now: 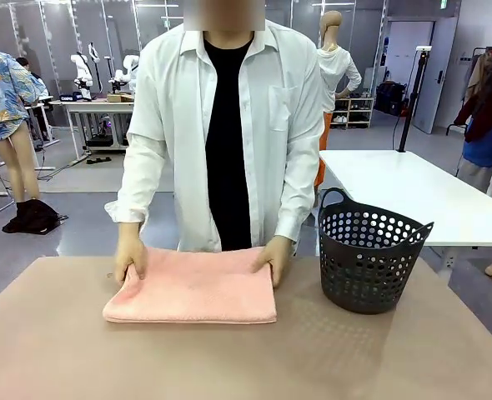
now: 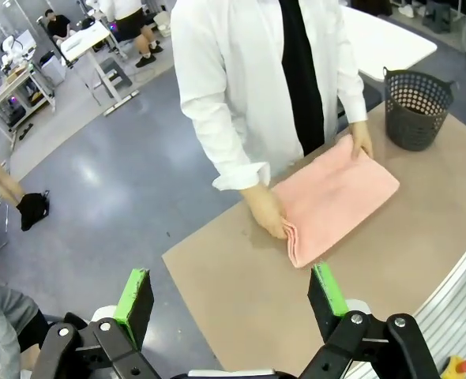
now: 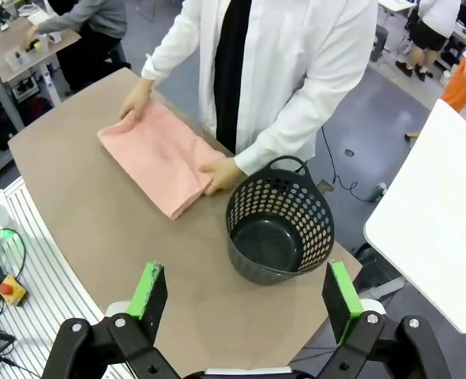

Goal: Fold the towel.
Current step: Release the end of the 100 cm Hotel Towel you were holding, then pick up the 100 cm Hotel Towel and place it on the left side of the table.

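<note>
- tan flat-topped desk (image 1: pixel 54 350) carries everything, person stands at its far edge
- person in white open shirt (image 1: pixel 271 108) over black top, leaning in with both hands on the cloth
- light pink rectangular terry-cloth towel (image 1: pixel 198 287) lies folded flat on desk, centre-left in front view, layered edges visible at one short end in left wrist view
- dark grey round perforated plastic basket (image 1: pixel 364 262) with loop handles stands upright on desk just beside the towel, on the robot's right, not touching it; nothing visible inside from right wrist view
- person's hands: one (image 1: pixel 131 258) on towel's far corner at robot's left, other (image 1: pixel 277 257) on far corner nearest basket
- left gripper (image 2: pixel 231 296) above desk edge, jaws spread wide, holding nothing
- right gripper (image 3: pixel 247 294) above the basket side of desk, jaws spread wide, holding nothing
</note>
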You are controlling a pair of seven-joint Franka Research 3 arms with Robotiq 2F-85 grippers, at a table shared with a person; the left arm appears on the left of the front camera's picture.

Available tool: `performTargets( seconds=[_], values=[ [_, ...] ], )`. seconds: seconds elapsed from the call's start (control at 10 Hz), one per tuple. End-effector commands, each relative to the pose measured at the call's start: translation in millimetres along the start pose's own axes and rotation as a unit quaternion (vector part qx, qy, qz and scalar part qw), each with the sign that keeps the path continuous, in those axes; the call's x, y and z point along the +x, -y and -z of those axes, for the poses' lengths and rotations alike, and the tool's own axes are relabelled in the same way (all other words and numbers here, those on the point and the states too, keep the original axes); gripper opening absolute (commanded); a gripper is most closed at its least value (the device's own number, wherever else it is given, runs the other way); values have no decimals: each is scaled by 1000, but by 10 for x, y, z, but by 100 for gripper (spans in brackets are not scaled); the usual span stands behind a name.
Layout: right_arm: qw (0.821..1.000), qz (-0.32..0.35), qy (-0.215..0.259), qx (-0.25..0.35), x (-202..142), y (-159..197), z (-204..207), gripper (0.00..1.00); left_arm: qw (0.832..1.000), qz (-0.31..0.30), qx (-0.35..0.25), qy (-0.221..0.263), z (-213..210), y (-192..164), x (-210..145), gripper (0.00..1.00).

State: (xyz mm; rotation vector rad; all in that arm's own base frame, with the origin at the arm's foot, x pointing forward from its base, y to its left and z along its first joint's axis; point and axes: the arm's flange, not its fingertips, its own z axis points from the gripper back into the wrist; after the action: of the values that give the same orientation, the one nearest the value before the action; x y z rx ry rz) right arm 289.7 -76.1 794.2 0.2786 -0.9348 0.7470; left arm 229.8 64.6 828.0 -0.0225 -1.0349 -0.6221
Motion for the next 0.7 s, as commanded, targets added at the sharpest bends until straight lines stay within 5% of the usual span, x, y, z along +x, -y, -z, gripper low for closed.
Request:
performTargets(
  seconds=[0.0, 0.6],
  values=[
    [1000, 0, 1, 0, 8, 0, -21, 100, 1000, -6, 3, 3, -23, 4, 10, 100],
    [1000, 0, 1, 0, 8, 0, -21, 100, 1000, -6, 3, 3, -23, 4, 10, 100]
  ],
)
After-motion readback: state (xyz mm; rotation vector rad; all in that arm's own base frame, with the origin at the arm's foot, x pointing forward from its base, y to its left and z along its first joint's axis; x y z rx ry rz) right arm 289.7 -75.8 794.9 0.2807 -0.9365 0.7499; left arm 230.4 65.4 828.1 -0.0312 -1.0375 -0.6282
